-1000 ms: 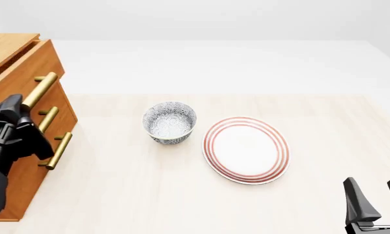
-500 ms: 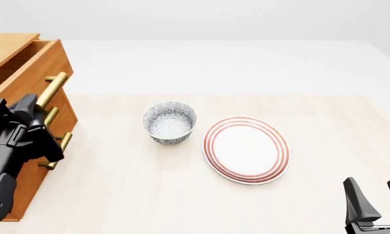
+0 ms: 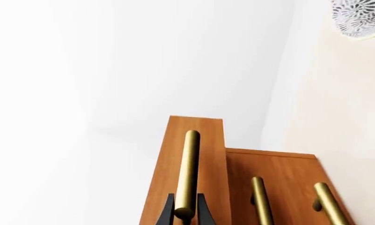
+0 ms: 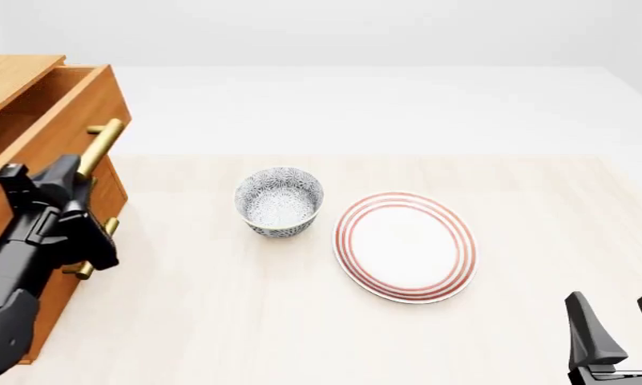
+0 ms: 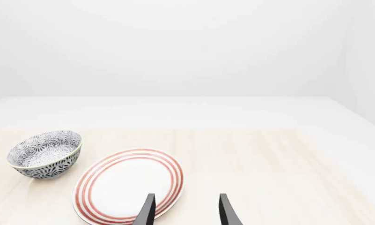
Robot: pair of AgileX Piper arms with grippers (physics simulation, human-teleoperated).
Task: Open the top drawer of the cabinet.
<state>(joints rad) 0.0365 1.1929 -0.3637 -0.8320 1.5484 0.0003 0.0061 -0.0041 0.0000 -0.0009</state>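
The top drawer (image 4: 64, 120) stands partly drawn out of the cabinet (image 4: 26, 265), its front proud of the two lower drawer fronts and part of its interior exposed beneath the cabinet top. The left claw (image 3: 184, 216) pinches the near end of the drawer's brass handle (image 4: 99, 148), one finger on each side of the bar in the left wrist view. The opening is judged well begun but not finished: much of the drawer box appears to lie inside the cabinet, so further pulling away from the cabinet remains. Beside the cabinet on the desk (image 4: 299, 321) sits a patterned bowl (image 4: 279, 201), and just beyond it a red-ringed plate (image 4: 406, 245). Farthest from the cabinet, the right claw (image 5: 185, 209) hangs spread and empty.
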